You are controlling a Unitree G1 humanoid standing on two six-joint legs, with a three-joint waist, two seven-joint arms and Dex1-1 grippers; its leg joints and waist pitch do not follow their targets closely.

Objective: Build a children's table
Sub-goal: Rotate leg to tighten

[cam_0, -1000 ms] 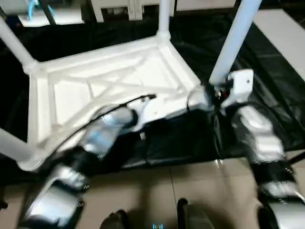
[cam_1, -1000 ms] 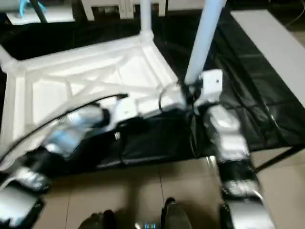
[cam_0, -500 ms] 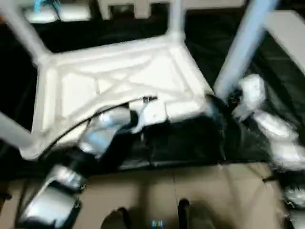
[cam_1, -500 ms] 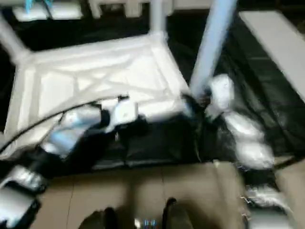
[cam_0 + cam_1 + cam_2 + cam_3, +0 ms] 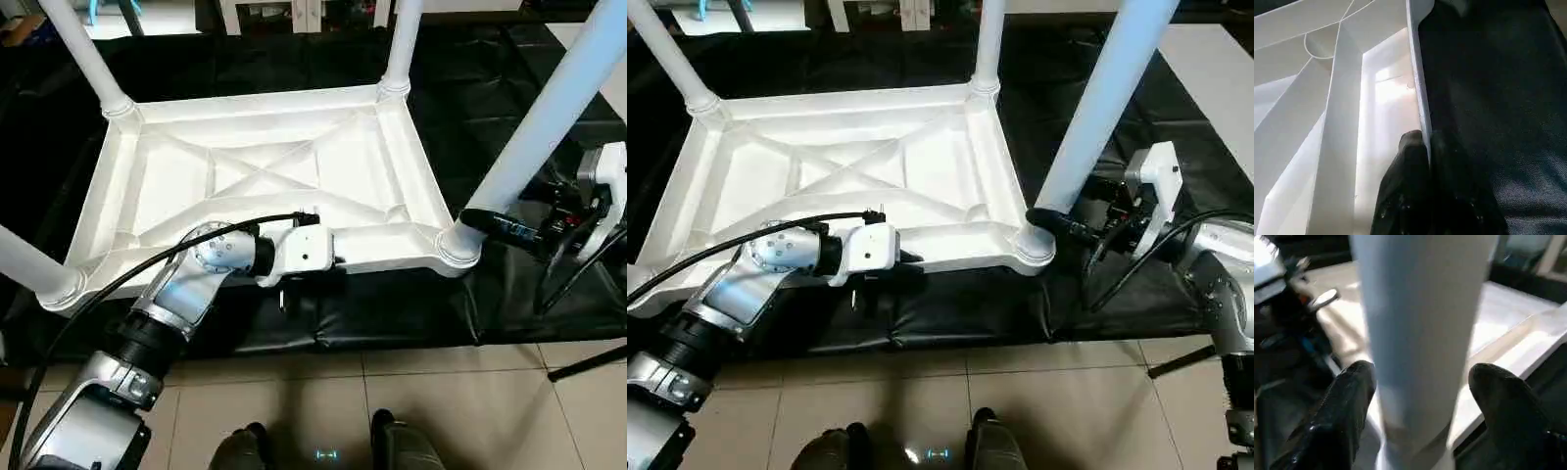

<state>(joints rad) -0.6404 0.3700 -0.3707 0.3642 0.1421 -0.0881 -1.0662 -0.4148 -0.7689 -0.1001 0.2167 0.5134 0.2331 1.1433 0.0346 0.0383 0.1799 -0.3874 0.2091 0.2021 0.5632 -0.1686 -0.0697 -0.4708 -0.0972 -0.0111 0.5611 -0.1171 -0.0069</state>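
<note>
White plastic: the left gripper [image 5: 1425,161] pinches the upturned tabletop's [image 5: 255,176] near rim, steadying it on the black-draped table's [image 5: 392,304] near edge; the right gripper [image 5: 1420,396] straddles the near-right leg [image 5: 1097,117], jaws wide, not gripping.

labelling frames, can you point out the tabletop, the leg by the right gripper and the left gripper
tabletop [image 5: 257,174]: left eye view, ribbed underside at the X crossing
leg [image 5: 1095,117]: right eye view, mid tube
left gripper [image 5: 1429,147]: left wrist view, fingertips pinching the rim
</note>
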